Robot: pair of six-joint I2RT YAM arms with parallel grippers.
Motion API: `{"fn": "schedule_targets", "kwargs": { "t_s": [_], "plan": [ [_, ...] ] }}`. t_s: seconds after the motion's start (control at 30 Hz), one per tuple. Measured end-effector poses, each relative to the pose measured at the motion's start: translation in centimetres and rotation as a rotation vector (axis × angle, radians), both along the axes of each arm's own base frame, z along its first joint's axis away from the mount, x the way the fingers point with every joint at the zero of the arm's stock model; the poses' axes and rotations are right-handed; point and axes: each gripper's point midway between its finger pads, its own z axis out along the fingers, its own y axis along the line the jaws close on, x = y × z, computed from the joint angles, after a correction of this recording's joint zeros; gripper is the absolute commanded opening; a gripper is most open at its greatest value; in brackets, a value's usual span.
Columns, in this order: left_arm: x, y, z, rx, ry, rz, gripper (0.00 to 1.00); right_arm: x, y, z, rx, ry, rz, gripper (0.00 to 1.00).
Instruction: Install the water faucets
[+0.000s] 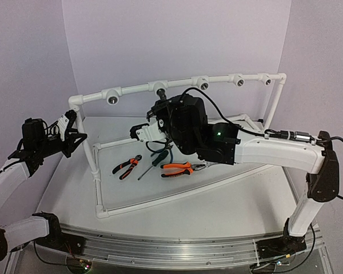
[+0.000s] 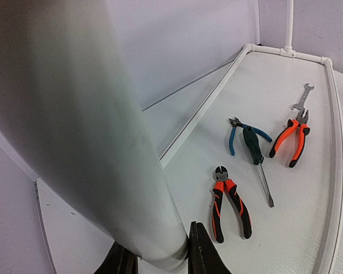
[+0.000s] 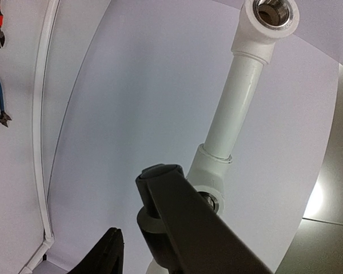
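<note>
The dark grey water faucet sits between my right gripper's jaws, its lever running toward the camera. It is just beside a white socket fitting of the pipe frame, whose threaded hole is open. One black finger shows to its left; the other is hidden behind the lever. In the top view the right gripper holds the faucet just below the second socket of the top bar. My left gripper is shut on the frame's left upright pipe, with both fingers against it.
Orange-and-black pliers and a second pair, a green screwdriver, blue cutters and a small wrench lie on the table inside the pipe frame. More open sockets line the top bar.
</note>
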Motion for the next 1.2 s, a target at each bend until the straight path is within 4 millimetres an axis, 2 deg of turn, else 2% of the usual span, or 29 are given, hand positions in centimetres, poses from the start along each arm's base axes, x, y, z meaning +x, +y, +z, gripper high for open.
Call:
{"fn": "schedule_targets", "kwargs": {
  "t_s": [0.23,0.53,0.83,1.1,1.2],
  "plan": [
    [0.0,0.0,0.0,0.000,0.000,0.000,0.00,0.3,0.3,0.6,0.012,-0.012,0.000,0.23],
    [0.0,0.0,0.0,0.000,0.000,0.003,0.00,0.5,0.6,0.9,0.054,-0.017,-0.011,0.02],
    [0.1,0.1,0.0,0.002,-0.001,0.007,0.00,0.6,0.8,1.5,0.273,-0.006,-0.038,0.01],
    [0.1,0.1,0.0,0.002,-0.001,0.006,0.00,0.5,0.6,1.9,0.666,0.089,-0.055,0.00],
    [0.0,0.0,0.0,0.005,-0.003,-0.001,0.00,0.3,0.2,2.1,0.868,0.156,-0.051,0.00]
  ]
}}
